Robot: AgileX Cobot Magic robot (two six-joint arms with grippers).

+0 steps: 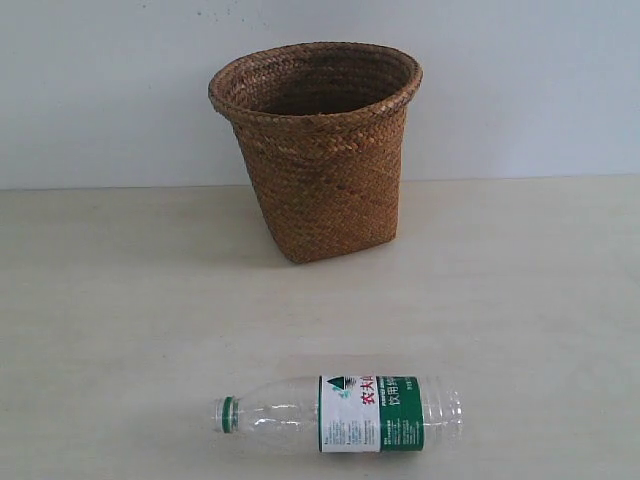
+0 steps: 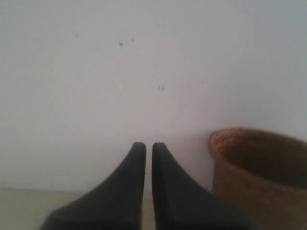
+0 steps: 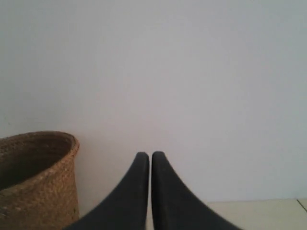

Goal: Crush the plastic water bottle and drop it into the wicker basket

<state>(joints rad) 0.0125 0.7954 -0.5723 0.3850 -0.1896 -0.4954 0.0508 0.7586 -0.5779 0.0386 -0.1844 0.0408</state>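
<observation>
The plastic water bottle (image 1: 340, 413) lies on its side near the table's front edge, green cap to the left, green-and-white label at its middle, uncrushed. The wicker basket (image 1: 318, 150) stands upright behind it against the wall; its rim also shows in the left wrist view (image 2: 261, 167) and the right wrist view (image 3: 36, 177). Neither arm appears in the exterior view. My left gripper (image 2: 148, 146) is shut with nothing between its black fingers and faces the wall beside the basket. Likewise my right gripper (image 3: 150, 155) is shut and empty. Both wrist views miss the bottle.
A pale wooden table (image 1: 120, 300) runs back to a plain white wall (image 1: 100, 90). Nothing but the basket and the bottle stands on it.
</observation>
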